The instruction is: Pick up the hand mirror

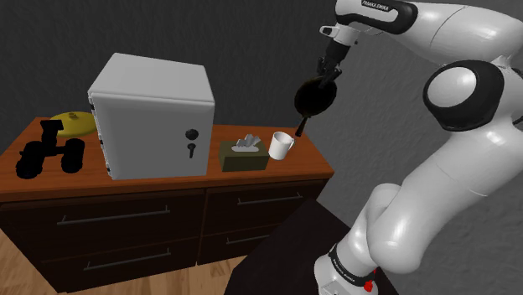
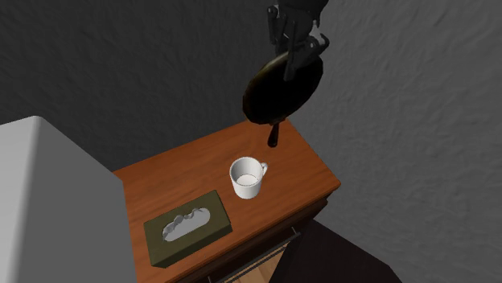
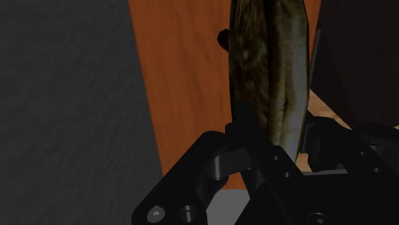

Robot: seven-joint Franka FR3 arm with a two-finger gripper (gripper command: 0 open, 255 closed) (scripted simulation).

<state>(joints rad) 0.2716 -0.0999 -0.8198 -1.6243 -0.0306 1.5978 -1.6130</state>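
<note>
Above the dresser (image 2: 173,173), claw (image 2: 294,55) clamped on one hand mirror (image 2: 277,92), beneath it one mug (image 2: 248,178), one tissue box (image 2: 187,228)

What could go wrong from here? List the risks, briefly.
1. The gripper clasps the hand mirror by its upper edge, with the handle dangling. It might swing or slip.
2. The white mug stands roughly below the handle, so a drop or a low move could hit it.

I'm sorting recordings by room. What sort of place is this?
Likely a bedroom or study at home: a wooden dresser with drawers stands against a dark grey wall, bearing a tissue box, a white mug and a grey safe.
</note>
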